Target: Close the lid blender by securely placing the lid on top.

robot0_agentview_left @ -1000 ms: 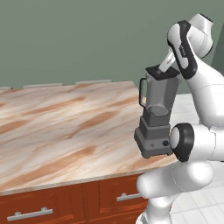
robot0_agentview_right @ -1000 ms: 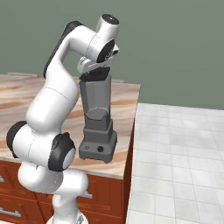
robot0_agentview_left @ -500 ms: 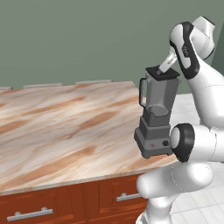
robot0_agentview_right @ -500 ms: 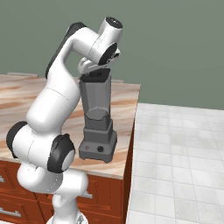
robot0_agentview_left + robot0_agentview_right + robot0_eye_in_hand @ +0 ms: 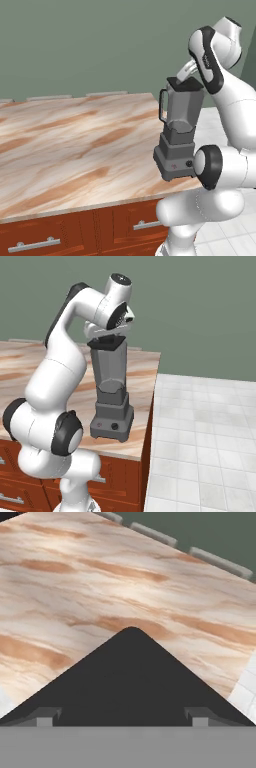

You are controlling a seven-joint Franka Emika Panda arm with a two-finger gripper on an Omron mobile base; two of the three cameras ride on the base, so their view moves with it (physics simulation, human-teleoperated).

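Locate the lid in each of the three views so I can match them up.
Left base view: the lid sits tilted on the jar's rim, upper right, beside the arm.
Right base view: upper centre-left, atop the blender, just under the wrist.
Hand view: the big dark wedge at bottom centre, corner pointing up.
Shared landmark: the marble counter.
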